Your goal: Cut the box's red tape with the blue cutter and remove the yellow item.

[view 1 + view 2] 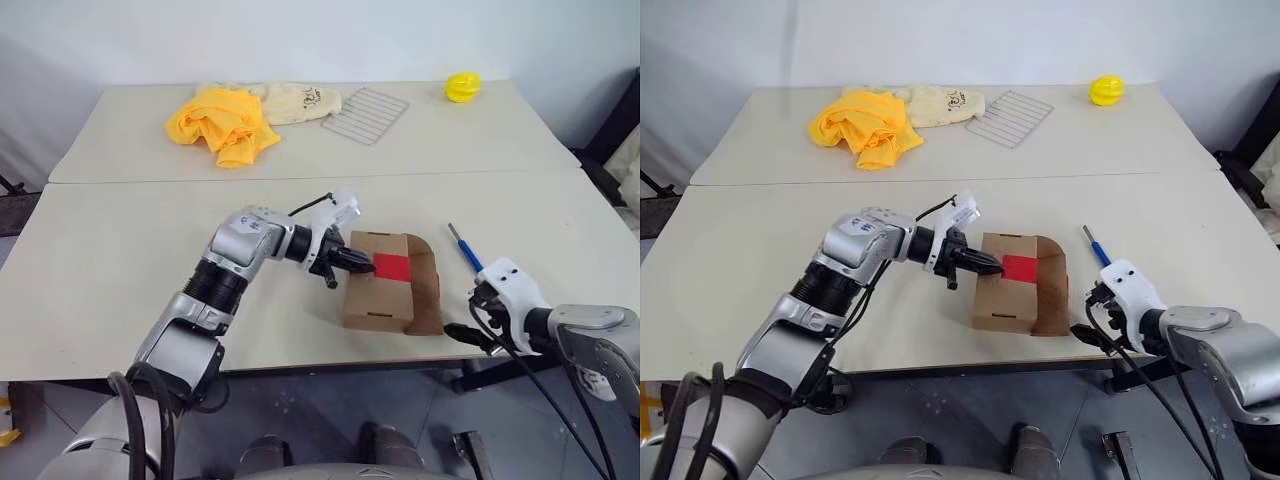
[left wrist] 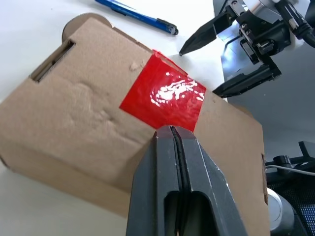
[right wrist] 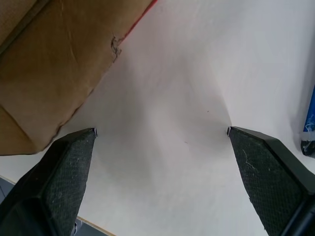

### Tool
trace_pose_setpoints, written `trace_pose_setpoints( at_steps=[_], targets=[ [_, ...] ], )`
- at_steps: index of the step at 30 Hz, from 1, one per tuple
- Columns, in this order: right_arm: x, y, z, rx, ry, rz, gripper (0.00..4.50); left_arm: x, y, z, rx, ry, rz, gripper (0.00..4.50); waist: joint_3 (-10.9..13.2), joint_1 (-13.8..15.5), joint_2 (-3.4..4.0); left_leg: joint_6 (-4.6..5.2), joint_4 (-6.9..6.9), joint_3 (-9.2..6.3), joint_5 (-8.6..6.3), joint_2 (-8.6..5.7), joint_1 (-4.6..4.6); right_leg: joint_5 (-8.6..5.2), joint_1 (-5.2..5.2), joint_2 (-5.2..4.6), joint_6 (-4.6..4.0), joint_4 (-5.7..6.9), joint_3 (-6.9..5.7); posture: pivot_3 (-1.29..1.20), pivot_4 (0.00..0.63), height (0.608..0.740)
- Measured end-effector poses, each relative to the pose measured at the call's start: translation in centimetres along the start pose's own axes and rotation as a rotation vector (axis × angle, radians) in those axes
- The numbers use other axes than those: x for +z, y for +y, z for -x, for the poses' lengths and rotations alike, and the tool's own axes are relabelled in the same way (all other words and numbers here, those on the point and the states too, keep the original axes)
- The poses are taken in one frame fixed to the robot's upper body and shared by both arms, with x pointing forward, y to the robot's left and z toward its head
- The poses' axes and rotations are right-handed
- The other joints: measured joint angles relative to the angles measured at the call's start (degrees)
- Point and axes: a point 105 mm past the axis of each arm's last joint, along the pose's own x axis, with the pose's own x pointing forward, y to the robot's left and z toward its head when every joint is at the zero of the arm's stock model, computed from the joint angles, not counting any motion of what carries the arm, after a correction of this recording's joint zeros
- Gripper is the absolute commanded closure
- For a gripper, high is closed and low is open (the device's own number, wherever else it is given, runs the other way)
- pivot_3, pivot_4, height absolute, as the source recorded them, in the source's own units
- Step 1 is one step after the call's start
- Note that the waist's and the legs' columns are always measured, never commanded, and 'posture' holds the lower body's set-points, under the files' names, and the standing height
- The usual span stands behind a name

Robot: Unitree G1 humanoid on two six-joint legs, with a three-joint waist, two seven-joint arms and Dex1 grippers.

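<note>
The box [image 1: 378, 292] is a small brown carton lying near the front of the near table, with a side flap [image 1: 425, 290] standing open on its right. The red tape [image 2: 165, 94] crosses its lid. My left gripper [image 2: 171, 129] is shut with nothing in it, its tips at the left edge of the tape on the lid. The blue cutter [image 1: 465, 248] lies on the table just right of the box. My right gripper [image 3: 161, 132] stands wide open and empty, low over the table by the box's front right corner, short of the cutter. The yellow item is hidden.
On the far table lie a yellow cloth [image 1: 222, 122], a cream bag [image 1: 297, 101], a wire rack [image 1: 366, 113] and a lemon-yellow round object [image 1: 462, 86]. The table's front edge [image 1: 330, 366] runs close under the box and my right gripper.
</note>
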Motion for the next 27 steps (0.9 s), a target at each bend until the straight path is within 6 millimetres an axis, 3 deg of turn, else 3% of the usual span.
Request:
trace_pose_setpoints(
  at_steps=[5,11,21,27],
  targets=[
    [0.4,-1.1,0.1,0.01,-0.045,-0.079,0.05,0.0,0.0,0.2,0.015,-0.006,0.011,4.5,0.0,0.0,-0.04,0.0,0.05,0.01,0.0,0.0,0.01,0.02,0.02,0.0,-0.03,0.03,0.01,0.0,0.15,0.74],
    [5.0,-2.6,1.6,0.114,-0.269,-0.324,0.05,0.0,0.0,0.3,0.016,-0.01,0.017,4.5,0.0,0.0,0.03,0.0,0.04,0.02,0.01,0.02,0.05,0.03,0.0,0.0,-0.04,0.08,0.02,0.0,0.15,0.74],
    [4.1,-1.2,-1.2,0.263,-0.183,-0.481,0.05,-0.1,-0.1,0.4,0.019,-0.007,0.015,4.5,0.0,-0.2,0.06,0.0,0.03,0.05,0.01,0.01,0.04,0.03,-0.01,0.0,-0.04,0.1,0.04,0.0,0.15,0.74],
    [5.4,-0.8,-2.8,0.367,-0.21,-0.534,0.05,-0.3,-0.1,0.7,0.032,0.0,0.007,4.5,0.0,-0.7,0.08,0.0,0.04,0.08,0.01,0.01,0.05,0.03,-0.02,0.01,-0.03,0.1,0.06,0.0,0.15,0.74]
  ],
)
